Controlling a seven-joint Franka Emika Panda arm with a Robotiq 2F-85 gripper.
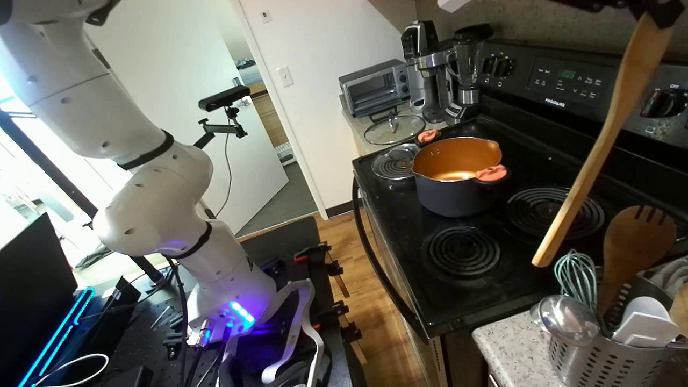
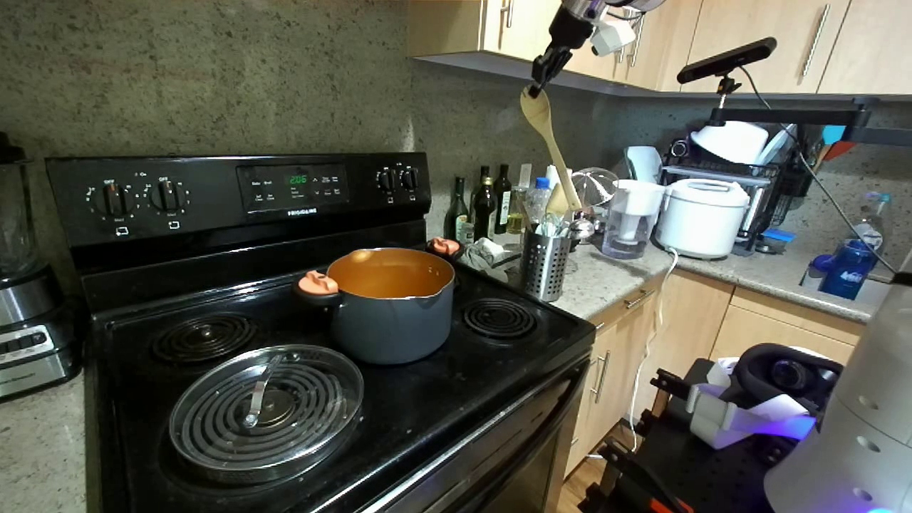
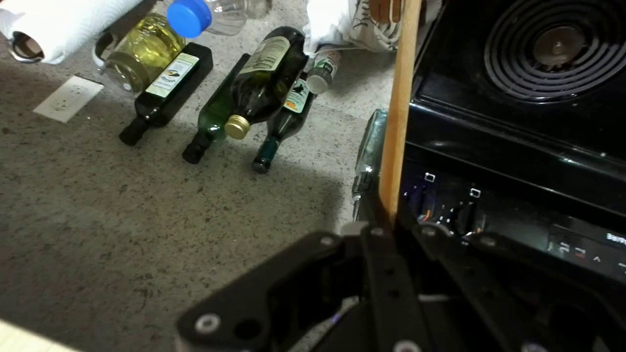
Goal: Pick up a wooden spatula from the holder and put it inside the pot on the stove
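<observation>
The black stove carries the pot between its coil burners, orange inside showing, with a glass lid lying over the coil just beside it. On the counter, the holder stands close to the stove; above, the gripper is clamped on the broad end of the wooden spatula, handle slanting downward. Dark bottles crowd near the wall, and a teal whisk sticks up from the holder.

Pot on stove, holder on counter beside stove.
</observation>
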